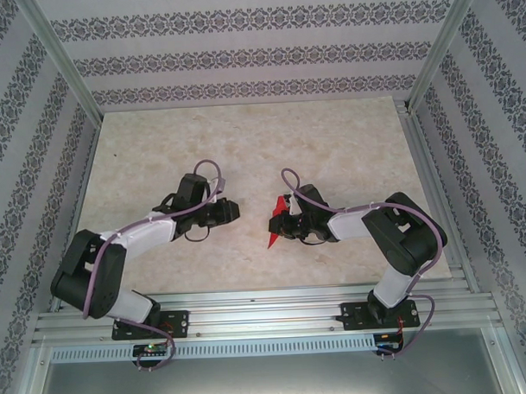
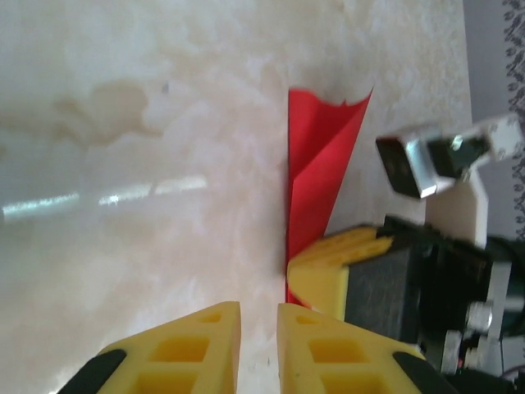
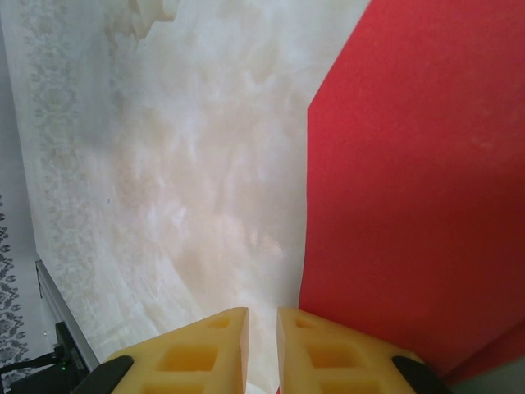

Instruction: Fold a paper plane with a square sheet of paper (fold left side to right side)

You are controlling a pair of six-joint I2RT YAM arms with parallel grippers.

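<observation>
The red paper [image 1: 272, 238] lies mid-table, folded into a narrow shape whose point faces the near edge. In the left wrist view the paper [image 2: 316, 164] is a tall strip with a raised flap. My right gripper [image 1: 289, 225] rests on top of it, jaws slightly open, its yellow fingers [image 2: 332, 275] pressing on the paper's lower part. In the right wrist view the paper [image 3: 418, 180] spreads to the right, and the right gripper [image 3: 262, 332] sits at its left edge with bare table in the slit. My left gripper [image 1: 231, 212] [image 2: 258, 328] is slightly open and empty, just left of the paper.
The marble-patterned table top [image 1: 244, 137] is bounded by aluminium frame rails [image 1: 267, 311] at the near edge and patterned walls [image 1: 241, 55] behind and at the sides. The right wrist's camera mount [image 2: 426, 160] sits close to the paper.
</observation>
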